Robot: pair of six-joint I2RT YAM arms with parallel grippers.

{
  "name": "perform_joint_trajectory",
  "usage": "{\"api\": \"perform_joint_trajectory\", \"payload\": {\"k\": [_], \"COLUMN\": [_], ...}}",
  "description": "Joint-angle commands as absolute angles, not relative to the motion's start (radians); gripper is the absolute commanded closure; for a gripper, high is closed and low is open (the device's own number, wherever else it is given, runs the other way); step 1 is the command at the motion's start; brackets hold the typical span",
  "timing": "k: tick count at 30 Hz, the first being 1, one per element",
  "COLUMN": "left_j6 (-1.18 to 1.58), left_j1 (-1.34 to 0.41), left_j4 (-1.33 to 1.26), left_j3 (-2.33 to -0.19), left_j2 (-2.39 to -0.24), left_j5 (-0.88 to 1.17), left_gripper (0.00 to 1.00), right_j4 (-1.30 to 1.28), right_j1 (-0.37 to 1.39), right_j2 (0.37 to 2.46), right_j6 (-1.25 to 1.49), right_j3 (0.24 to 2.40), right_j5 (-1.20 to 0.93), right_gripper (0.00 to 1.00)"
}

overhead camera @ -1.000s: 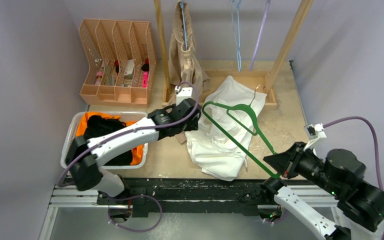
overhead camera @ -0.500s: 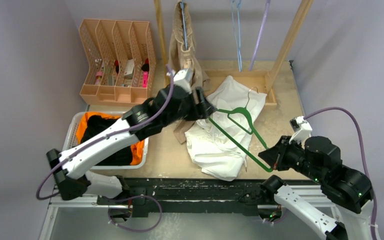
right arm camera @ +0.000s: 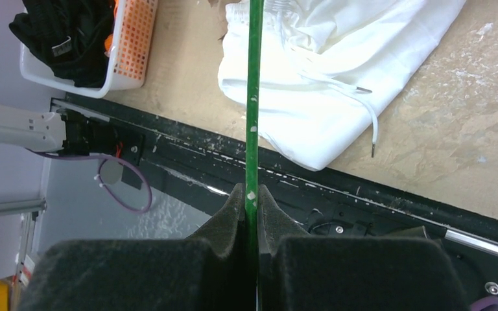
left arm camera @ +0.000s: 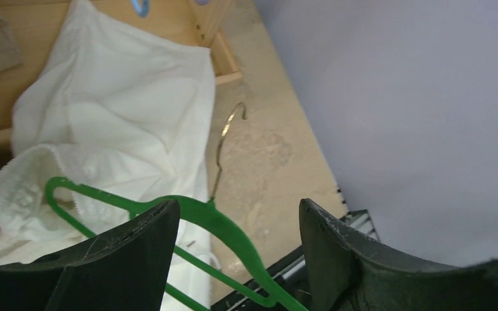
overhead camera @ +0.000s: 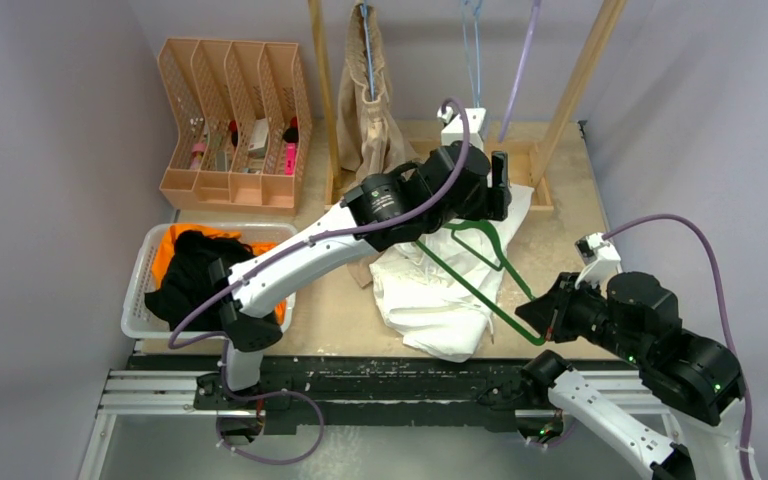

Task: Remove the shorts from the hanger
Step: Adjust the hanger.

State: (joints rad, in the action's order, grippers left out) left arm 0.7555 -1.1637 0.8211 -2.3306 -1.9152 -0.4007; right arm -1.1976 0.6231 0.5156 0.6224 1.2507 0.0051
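The white shorts [overhead camera: 430,300] lie crumpled on the table, also in the left wrist view [left arm camera: 117,123]. A green hanger [overhead camera: 470,289] is held in the air above them. My right gripper [overhead camera: 542,322] is shut on the hanger's near corner; its bar [right arm camera: 254,97] runs out from the jaws [right arm camera: 251,194]. My left gripper [overhead camera: 503,187] is open and empty above the hanger's neck [left arm camera: 224,227] and metal hook [left arm camera: 228,139]. Beige shorts [overhead camera: 370,115] hang on the rack. Orange shorts [overhead camera: 168,245] and black shorts [overhead camera: 195,265] lie in a basket.
A white basket [overhead camera: 135,318] stands at the left front. An orange file rack [overhead camera: 230,115] is at the back left. The wooden clothes rack [overhead camera: 580,75] holds empty blue and purple hangers [overhead camera: 475,70]. The table's front edge and a black rail [right arm camera: 389,194] run below the shorts.
My left arm has swung from the hanger's left end up and right to above its hook. The hanger's left end is still in the air above the white shorts. My right gripper still holds the corner.
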Motion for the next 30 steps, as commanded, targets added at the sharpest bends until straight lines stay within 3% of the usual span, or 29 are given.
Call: {"api": "perform_joint_trajectory", "payload": {"k": [1, 10, 16, 21, 30], "left_j6": [0.713, 0.676, 0.663, 0.655, 0.685], "left_j1": [-1.16, -1.161, -1.16, -1.161, -1.166], "left_j4": [0.891, 0.875, 0.809, 0.784, 0.83], "left_j3": [-2.342, -2.432, -2.417, -2.404, -2.438], "left_j2": [-1.915, -2.011, -2.028, -2.02, -2.045], "left_j5": [-0.522, -0.541, -0.558, -0.635, -0.745], "left_gripper": [0.33, 0.41, 0.69, 1.0, 1.0], "right_j4": [-1.139, -1.142, -1.145, -1.142, -1.132], "right_j1": [0.63, 0.63, 0.63, 0.63, 0.63], "right_j2": [0.508, 0.498, 0.483, 0.486, 0.5], "right_j6": [0.592, 0.582, 0.59, 0.601, 0.587], "right_j3": [1.276, 1.288, 1.282, 1.278, 1.305], "right_j5": [-0.018, -0.024, -0.05, -0.064, -0.027], "right_gripper": [1.0, 1.0, 1.0, 1.0, 1.0]}}
